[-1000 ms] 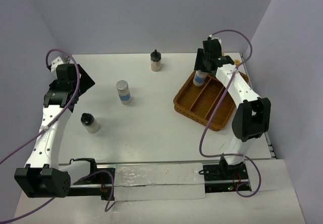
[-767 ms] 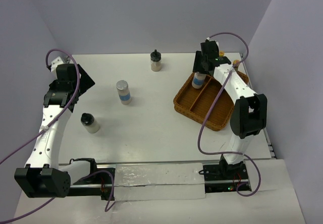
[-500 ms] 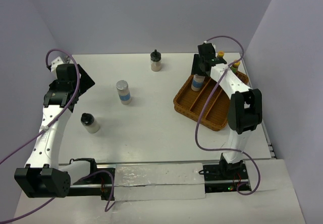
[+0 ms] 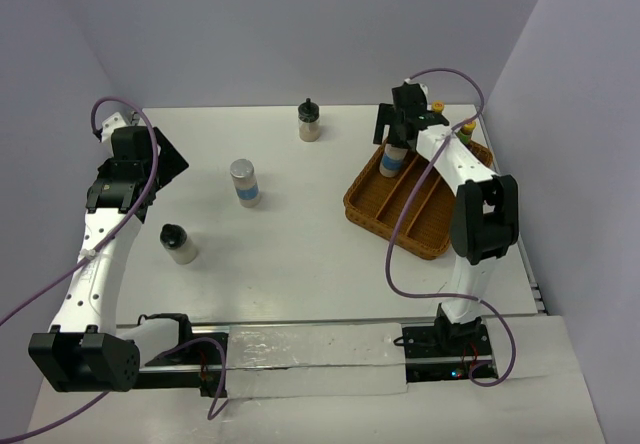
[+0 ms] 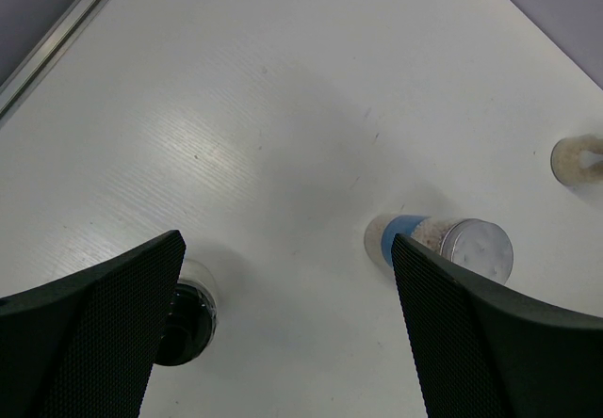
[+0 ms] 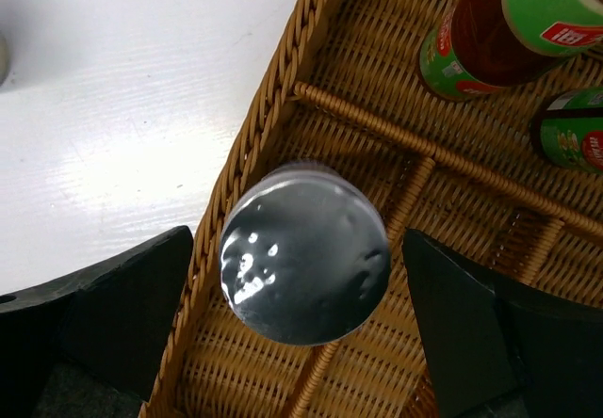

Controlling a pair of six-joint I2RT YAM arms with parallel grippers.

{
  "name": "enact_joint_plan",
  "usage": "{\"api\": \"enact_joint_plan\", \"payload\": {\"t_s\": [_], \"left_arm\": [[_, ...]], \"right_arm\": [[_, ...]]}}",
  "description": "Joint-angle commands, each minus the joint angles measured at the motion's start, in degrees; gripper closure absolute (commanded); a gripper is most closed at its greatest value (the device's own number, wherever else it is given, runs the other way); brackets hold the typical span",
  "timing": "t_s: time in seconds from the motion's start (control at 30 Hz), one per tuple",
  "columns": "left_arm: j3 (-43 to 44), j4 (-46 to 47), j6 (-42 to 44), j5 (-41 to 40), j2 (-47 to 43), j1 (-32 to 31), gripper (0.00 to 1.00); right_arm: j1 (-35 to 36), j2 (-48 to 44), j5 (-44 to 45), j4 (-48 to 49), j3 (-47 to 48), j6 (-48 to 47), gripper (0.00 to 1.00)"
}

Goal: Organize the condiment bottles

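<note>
My right gripper [image 4: 393, 132] [image 6: 297, 249] hangs open over the wicker basket [image 4: 432, 229], its fingers standing clear on either side of a silver-lidded bottle [image 4: 391, 160] [image 6: 304, 260]. That bottle stands upright in the basket's left compartment [image 6: 283, 107]. Two dark, yellow-capped bottles [image 4: 437, 110] [image 4: 467, 126] stand at the basket's far end [image 6: 490, 32] [image 6: 573, 128]. On the table stand another silver-lidded bottle [image 4: 244, 182] [image 5: 452, 246] and two black-capped pale bottles [image 4: 178, 244] [image 4: 309, 121] [image 5: 187, 311] [image 5: 577, 159]. My left gripper [image 4: 165, 164] [image 5: 287, 244] is open and empty above the table's left side.
The basket has long compartments split by wicker ribs [image 6: 415, 145]. Purple walls close in the table at the back and sides. A metal rail [image 5: 57, 37] runs along the table's left edge.
My right gripper lowered the silver-lidded bottle into the basket's far left compartment, then opened and let it go. The left arm has not moved.
</note>
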Motion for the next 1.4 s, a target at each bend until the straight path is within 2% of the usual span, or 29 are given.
{"api": "enact_joint_plan", "payload": {"t_s": [0.0,0.3,0.5,0.73,0.97,1.37], "left_arm": [[2.0,1.0,-0.2,1.3,-0.7,0.4,0.01],[2.1,0.6,-0.2,0.6,-1.0,0.4,0.00],[2.0,-0.2,-0.7,-0.3,-0.9,0.4,0.00],[2.0,-1.1,-1.1,-1.6,-2.0,0.4,0.01],[2.6,-2.3,-3.5,-6.6,-4.2,1.0,0.00],[2.2,-2.9,-2.9,-6.5,-4.0,1.6,0.01]], "right_arm": [[0.6,-5.7,0.8,-1.4,4.9,0.0,0.00],[6.2,-15.5,1.7,-1.7,8.0,0.0,0.00],[14.5,-15.2,-1.1,-2.8,13.2,0.0,0.00],[22.7,-8.2,-6.2,-2.8,19.4,0.0,0.00],[32.0,0.4,-8.8,-1.7,26.2,0.0,0.00],[38.3,18.0,-6.0,-2.8,39.7,0.0,0.00]]}}
